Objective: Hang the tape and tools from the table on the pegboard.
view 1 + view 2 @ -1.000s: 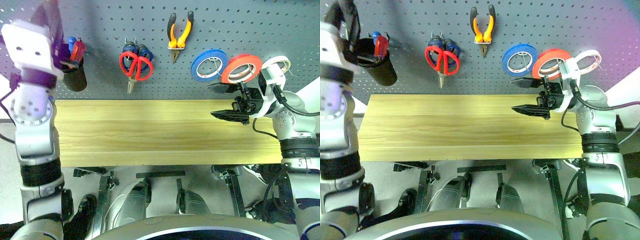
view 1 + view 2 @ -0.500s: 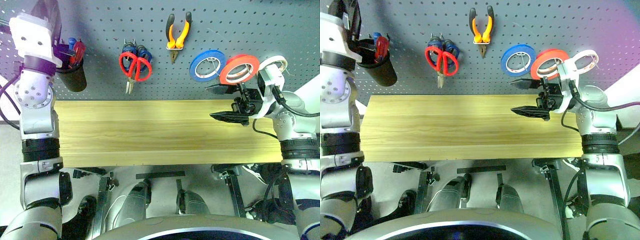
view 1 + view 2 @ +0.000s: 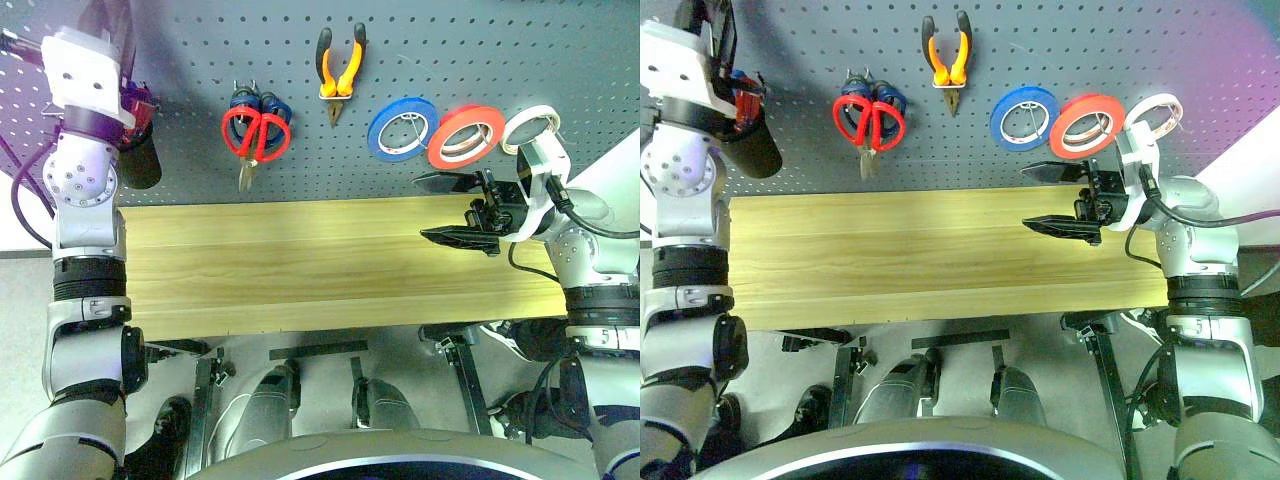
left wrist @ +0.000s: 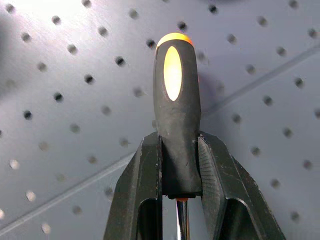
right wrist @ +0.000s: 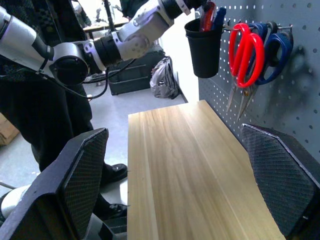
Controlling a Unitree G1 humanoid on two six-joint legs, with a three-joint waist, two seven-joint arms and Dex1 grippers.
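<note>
Two grippers are up by the pegboard (image 3: pixel 500 60). The left gripper (image 4: pixel 180 165) is pinched on the screwdriver (image 4: pixel 175 100), its orange-and-black handle pointing at the dotted panel, just above a black cup (image 3: pixel 750 150) hung beyond the surface's far-left corner. The right gripper (image 3: pixel 455 208) hovers over the far-right corner of the surface (image 3: pixel 300 270), fingers spread wide with nothing between them. On the board hang the red-handled scissors (image 3: pixel 255 135) over a blue-handled pair (image 5: pixel 277 47), the pliers (image 3: pixel 338 70), a blue roll (image 3: pixel 402 130), the tape (image 3: pixel 465 138) overlapping it, and a white roll (image 3: pixel 530 128).
</note>
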